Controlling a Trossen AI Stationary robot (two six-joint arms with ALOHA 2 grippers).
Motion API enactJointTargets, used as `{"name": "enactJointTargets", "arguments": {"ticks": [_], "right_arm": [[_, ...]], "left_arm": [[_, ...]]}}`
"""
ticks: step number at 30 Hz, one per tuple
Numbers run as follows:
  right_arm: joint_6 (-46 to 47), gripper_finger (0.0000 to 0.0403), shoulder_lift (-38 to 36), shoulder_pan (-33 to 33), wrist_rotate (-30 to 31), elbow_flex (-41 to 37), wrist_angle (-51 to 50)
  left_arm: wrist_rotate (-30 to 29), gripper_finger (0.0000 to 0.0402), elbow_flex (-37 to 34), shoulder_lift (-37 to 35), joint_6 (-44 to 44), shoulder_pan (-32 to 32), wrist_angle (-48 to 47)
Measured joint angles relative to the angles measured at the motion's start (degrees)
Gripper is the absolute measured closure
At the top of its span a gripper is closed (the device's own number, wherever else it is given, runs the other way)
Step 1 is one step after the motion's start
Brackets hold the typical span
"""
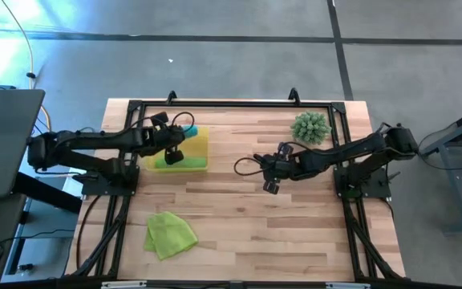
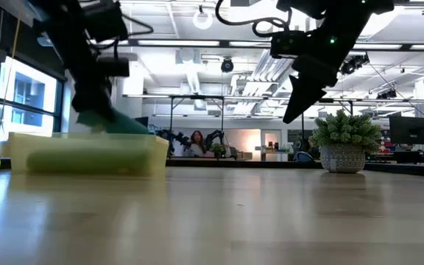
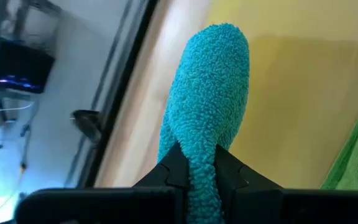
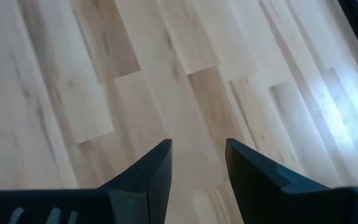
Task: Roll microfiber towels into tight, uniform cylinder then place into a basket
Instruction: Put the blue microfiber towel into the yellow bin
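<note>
The teal towel (image 3: pixel 210 93), rolled into a cylinder, sticks out from my left gripper (image 3: pixel 197 171), which is shut on it above the yellow basket (image 1: pixel 203 140) at the table's far left. A lime green rolled towel (image 1: pixel 171 163) lies inside the basket along its near wall. A second lime green towel (image 1: pixel 169 234) lies loose and crumpled on the table near the front left. My right gripper (image 4: pixel 197 163) hangs open over bare wood at the table's middle (image 1: pixel 269 178), with nothing between its fingers. My left gripper pinches the teal roll near one end (image 3: pixel 201 158) between its two fingers. The fingers slant down from the table's left, and the roll runs on past them, along their line. The roll's free end (image 3: pixel 219 37) hangs over the basket floor; whether it touches, I cannot tell.
A spiky green plant in a pot (image 1: pixel 311 127) stands at the far right, close to my right arm. A black frame (image 1: pixel 239 103) runs along the table's far edge. Bare wood lies between the basket and the loose towel.
</note>
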Motion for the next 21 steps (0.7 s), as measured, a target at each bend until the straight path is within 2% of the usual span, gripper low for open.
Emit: {"name": "enactJointTargets", "arguments": {"ticks": [4,9,15,21], "right_arm": [[-0.13,0.0261,0.00,-1.24,-0.01,0.01,0.00],[-0.14,0.0261,0.00,-2.16,-0.01,0.01,0.01],[-1.29,0.0261,0.00,-2.17,-0.02,0.03,0.09],[-3.23,0.0261,0.00,-2.17,-0.06,0.03,1.33]], "left_arm": [[6.54,0.0384,-5.13,-0.01,2.59,2.78,7.29],[11.43,0.0384,-9.47,0.02,2.82,3.66,17.04],[13.56,0.0383,-10.74,0.41,1.09,3.54,18.52],[15.81,0.0383,-10.66,4.18,0.48,3.58,19.00]]}}
